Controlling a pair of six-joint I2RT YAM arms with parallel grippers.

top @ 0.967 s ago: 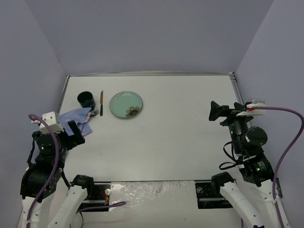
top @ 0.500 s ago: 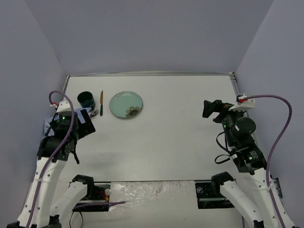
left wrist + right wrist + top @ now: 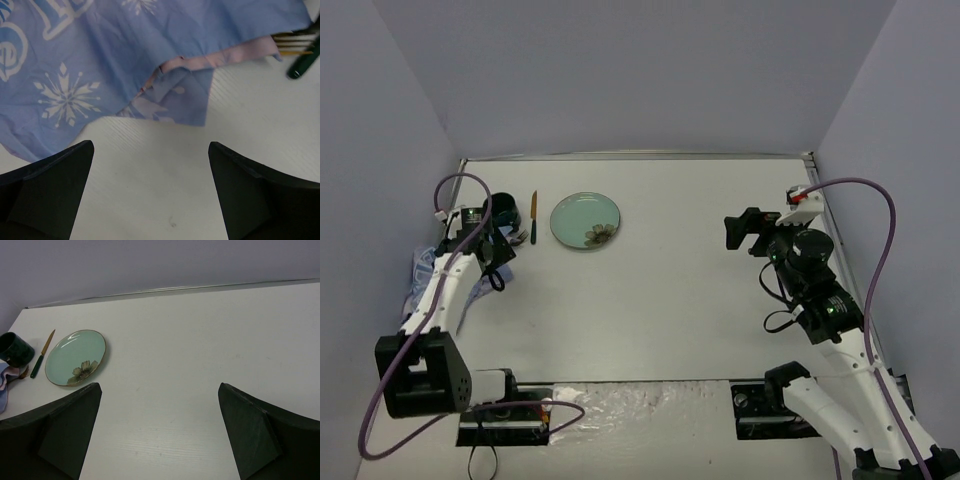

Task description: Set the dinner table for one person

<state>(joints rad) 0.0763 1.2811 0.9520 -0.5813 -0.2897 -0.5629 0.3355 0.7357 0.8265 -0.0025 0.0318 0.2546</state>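
Note:
The dinner table [image 3: 660, 290] is a white top with a metal rim. On its far left lie a pale green flowered plate [image 3: 585, 220], a dark green mug [image 3: 502, 205], a green-handled knife [image 3: 533, 217] and a crumpled blue snowflake-print cloth [image 3: 440, 275]. My left gripper [image 3: 488, 252] is open and empty, low over bare table at the cloth's edge [image 3: 100, 60]. Gold fork tines [image 3: 289, 44] poke out from under the cloth, beside the knife's handle end [image 3: 301, 66]. My right gripper [image 3: 735, 230] is open and empty, high over the right side, facing the plate [image 3: 75, 357].
The mug [image 3: 15, 349] and knife [image 3: 42, 354] sit left of the plate in the right wrist view. Grey walls close in the table on three sides. The left arm partly covers the mug from above.
The left arm has moved down to the cloth's edge by the mug. The right gripper has moved leftward toward the table's middle. Both stayed open.

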